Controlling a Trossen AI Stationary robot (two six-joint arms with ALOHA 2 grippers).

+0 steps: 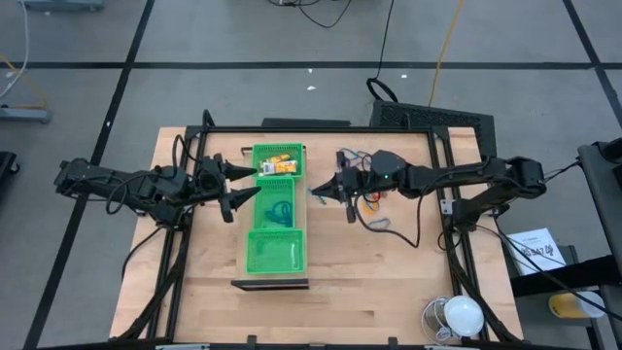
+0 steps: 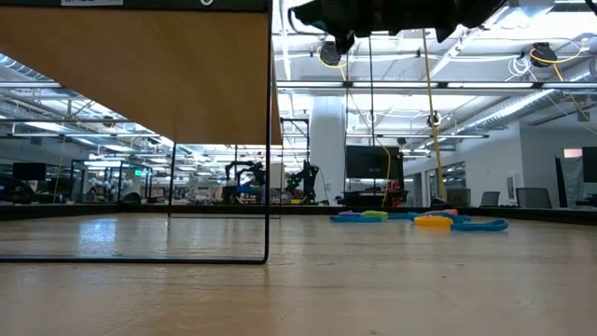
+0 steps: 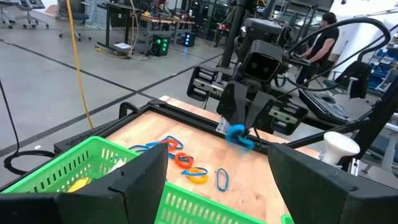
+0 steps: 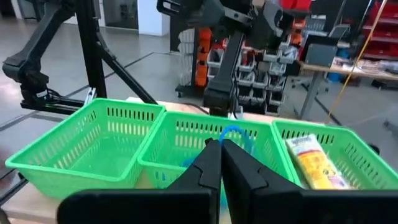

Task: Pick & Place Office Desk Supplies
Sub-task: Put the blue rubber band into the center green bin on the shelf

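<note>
A: How is the bench (image 1: 389, 282) looking?
B: The green baskets are lying mid-bench, yellow pieces (image 1: 279, 165) in 1 end basket, a blue loop (image 1: 280, 209) in the middle.
A: And the tools?
B: The left tool (image 1: 240, 187) is hovering wide beside the baskets. The right tool (image 1: 318, 192) is gripping a blue loop (image 3: 238, 135). More loops (image 3: 186, 165) are lying beyond.

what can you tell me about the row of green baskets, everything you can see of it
The row is three separate green, plastic-looking mesh baskets with slotted walls, set side by side. It sits on a raised wooden shelf on the table between the two arms. One end basket holds yellow and orange packets, the middle one a blue loop, and the other end basket looks empty. The open left gripper hovers at its side; the shut right gripper is beside it, seemingly not touching.
</note>
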